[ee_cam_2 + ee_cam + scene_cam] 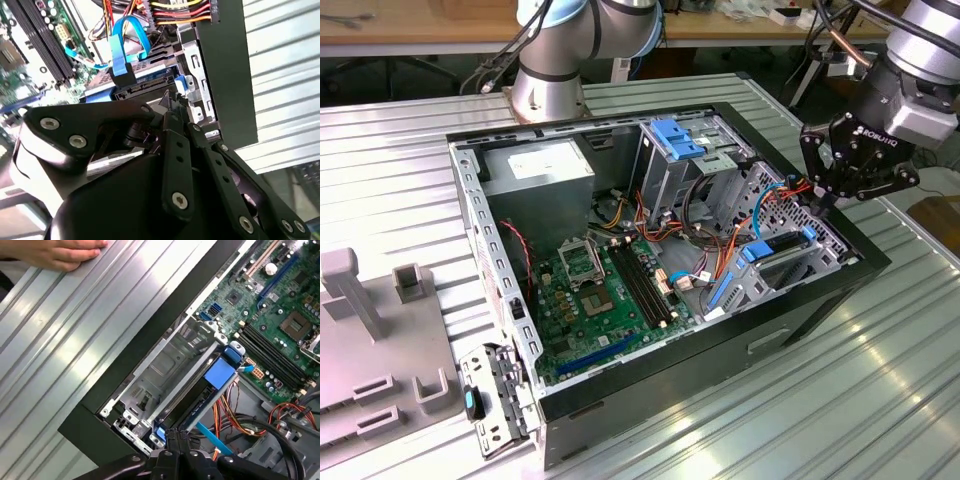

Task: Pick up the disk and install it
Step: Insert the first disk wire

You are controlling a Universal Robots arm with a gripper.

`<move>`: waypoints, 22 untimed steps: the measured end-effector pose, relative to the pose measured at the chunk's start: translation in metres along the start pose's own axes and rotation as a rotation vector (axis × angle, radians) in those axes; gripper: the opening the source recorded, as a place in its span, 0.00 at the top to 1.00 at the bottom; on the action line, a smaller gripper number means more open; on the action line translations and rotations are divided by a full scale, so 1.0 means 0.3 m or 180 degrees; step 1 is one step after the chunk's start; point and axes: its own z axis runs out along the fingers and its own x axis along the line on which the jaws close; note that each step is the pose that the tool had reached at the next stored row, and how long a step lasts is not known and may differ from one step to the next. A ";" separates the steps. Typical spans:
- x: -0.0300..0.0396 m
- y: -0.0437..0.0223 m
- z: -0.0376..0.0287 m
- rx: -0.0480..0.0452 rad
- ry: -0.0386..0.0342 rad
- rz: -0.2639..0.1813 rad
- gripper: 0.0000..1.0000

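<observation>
The disk (778, 258) lies slanted in the metal drive bay at the case's corner on the exterior view's right, with blue rails along its sides. A blue flat cable lies loose beside the bay, and in the first wrist view the disk (200, 401) is seen edge-on under a blue tab. My gripper (827, 205) hangs just above the bay's outer end, fingers shut together with nothing between them. In both wrist views the fingertips (172, 100) (176, 434) sit right at the disk's end by the bay frame; I cannot tell whether they touch it.
The open computer case (820, 300) holds a green motherboard (600, 290), a grey power-supply box (538, 170), a tall cage with a blue top (675, 140) and loose cables (720, 250). Grey fixtures (360, 290) stand on the exterior view's left. A person's hand (60, 252) rests on the ribbed table.
</observation>
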 end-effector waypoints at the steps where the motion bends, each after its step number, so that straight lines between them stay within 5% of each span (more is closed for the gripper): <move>1: 0.001 -0.001 0.000 0.0002 0.0001 -0.0104 0.89; 7: 0.011 -0.013 0.000 0.0014 0.0005 -0.0686 0.89; 14: 0.022 -0.025 0.001 0.0024 0.0008 -0.1187 0.89; 19: 0.024 -0.034 0.003 0.0030 0.0010 -0.1485 0.89; 22: 0.015 -0.051 0.002 0.0031 0.0010 -0.1527 0.89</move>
